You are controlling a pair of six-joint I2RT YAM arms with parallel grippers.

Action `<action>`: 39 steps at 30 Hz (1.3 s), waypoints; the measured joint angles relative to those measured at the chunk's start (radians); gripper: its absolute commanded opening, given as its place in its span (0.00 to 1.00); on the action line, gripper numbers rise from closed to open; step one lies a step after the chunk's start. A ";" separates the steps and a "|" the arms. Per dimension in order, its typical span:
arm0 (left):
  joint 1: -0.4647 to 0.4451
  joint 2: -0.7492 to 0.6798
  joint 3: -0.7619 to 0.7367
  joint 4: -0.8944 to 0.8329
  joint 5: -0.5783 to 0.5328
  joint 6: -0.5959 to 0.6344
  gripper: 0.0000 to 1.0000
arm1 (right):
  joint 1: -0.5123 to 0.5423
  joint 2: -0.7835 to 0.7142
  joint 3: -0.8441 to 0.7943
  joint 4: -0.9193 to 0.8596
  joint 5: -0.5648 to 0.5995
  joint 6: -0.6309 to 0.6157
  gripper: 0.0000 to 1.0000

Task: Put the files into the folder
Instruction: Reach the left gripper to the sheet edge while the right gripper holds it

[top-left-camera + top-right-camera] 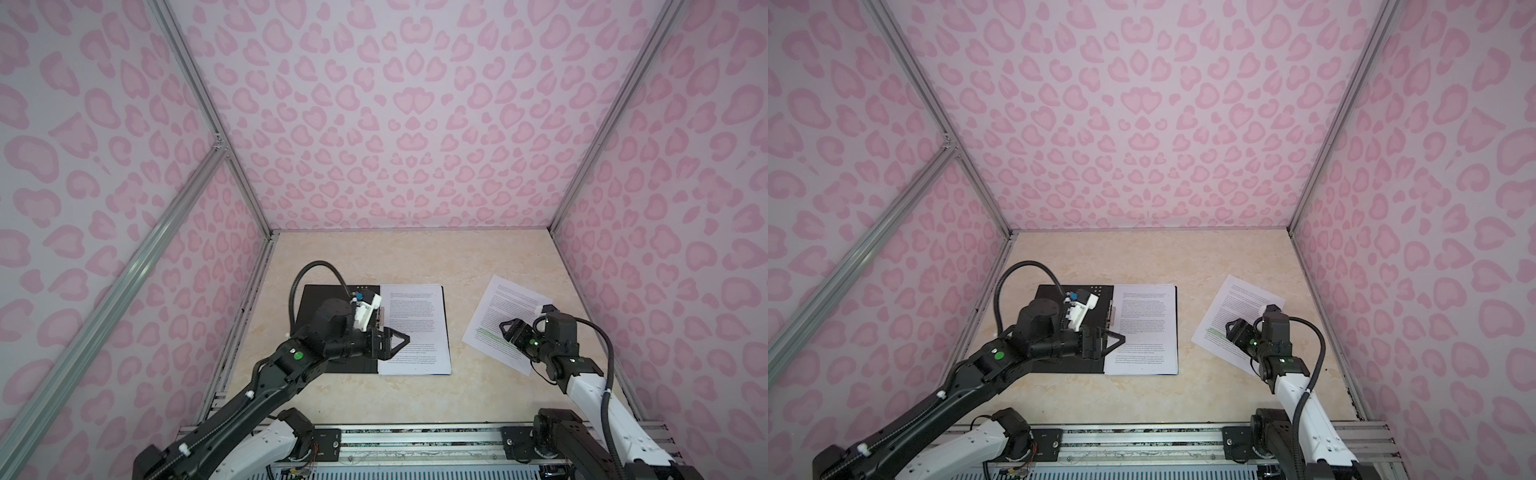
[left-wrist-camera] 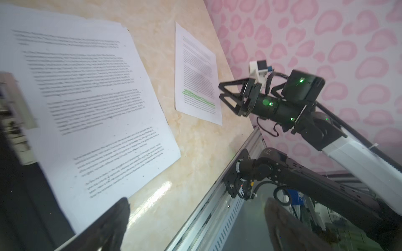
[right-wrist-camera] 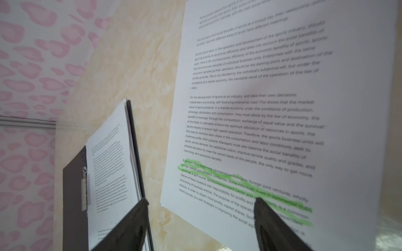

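The folder (image 1: pixel 309 297) (image 1: pixel 1050 295) lies open on the table's left half, black inside, with a metal clip (image 3: pixel 84 189) at its spine. A stack of files (image 1: pixel 415 324) (image 1: pixel 1146 320) (image 2: pixel 87 97) (image 3: pixel 108 160) rests on its right half. One loose sheet with green highlighted lines (image 1: pixel 498 307) (image 1: pixel 1229 303) (image 2: pixel 195 76) (image 3: pixel 261 108) lies askew on the table to the right. My left gripper (image 1: pixel 404 340) (image 1: pixel 1120 338) (image 2: pixel 196 201) hangs open above the stack's near left part, holding nothing. My right gripper (image 1: pixel 505 330) (image 1: pixel 1230 329) (image 3: pixel 200 201) (image 2: pixel 221 92) is open just over the loose sheet's near half, empty.
Pink patterned walls (image 1: pixel 395 124) close in the beige marble tabletop (image 1: pixel 415 257) on three sides. An aluminium rail (image 1: pixel 415 436) with both arm bases runs along the front edge. Bare tabletop separates the folder from the loose sheet.
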 measured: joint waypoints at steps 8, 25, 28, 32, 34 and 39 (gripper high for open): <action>-0.158 0.538 0.324 0.066 -0.056 0.030 0.92 | -0.087 0.239 0.104 0.019 -0.037 -0.056 0.75; -0.159 1.261 1.017 -0.113 -0.062 0.174 0.98 | -0.103 0.248 0.012 0.169 0.003 0.005 0.74; -0.154 1.305 1.051 -0.134 -0.059 0.175 0.98 | -0.099 0.246 -0.018 0.212 0.004 0.031 0.73; -0.153 1.339 1.075 -0.142 -0.030 0.175 0.98 | -0.064 0.266 -0.031 0.210 0.032 0.066 0.73; -0.153 1.348 1.078 -0.133 -0.010 0.174 0.98 | -0.047 0.277 -0.018 0.205 0.046 0.067 0.73; -0.146 1.355 1.061 -0.080 0.046 0.135 0.99 | -0.035 0.290 -0.017 0.198 0.108 0.092 0.73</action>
